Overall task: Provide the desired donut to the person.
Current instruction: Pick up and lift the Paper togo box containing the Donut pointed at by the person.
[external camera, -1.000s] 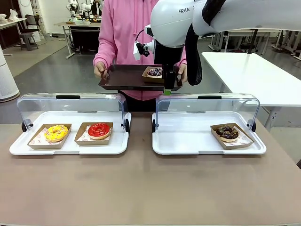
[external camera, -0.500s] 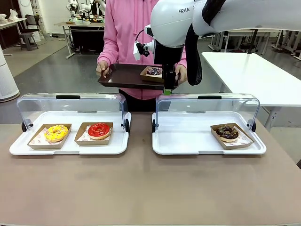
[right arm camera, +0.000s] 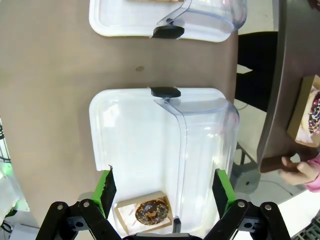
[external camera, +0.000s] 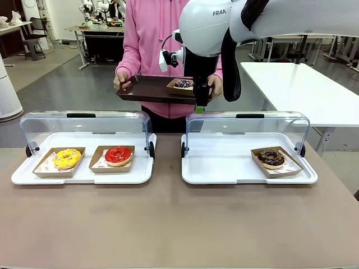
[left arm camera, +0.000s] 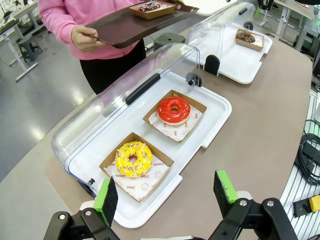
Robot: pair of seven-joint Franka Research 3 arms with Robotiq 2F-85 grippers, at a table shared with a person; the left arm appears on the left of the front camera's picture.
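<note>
1. While the person (external camera: pixel 147 33) held a brown tray (external camera: pixel 140 91) in both hands, the sprinkled donut (external camera: pixel 183 84) sat on it in its carton.
2. I saw my left gripper (left arm camera: pixel 165 190) spread wide and empty off to the side of the yellow donut (left arm camera: pixel 133 159) and red donut (left arm camera: pixel 174 109).
3. My right gripper (right arm camera: pixel 163 186) likewise stood wide apart, holding nothing, over the left end of the right tray.

Bright even light, sharp focus; glare on clear lids (external camera: pixel 84 124), wrist views bowed.

Front camera faces across the desk (external camera: pixel 168 224) toward the person (external camera: pixel 147 33); the right wrist camera looks steeply down onto the white trays (left arm camera: pixel 220 110), the left one at a slant across them.
</note>
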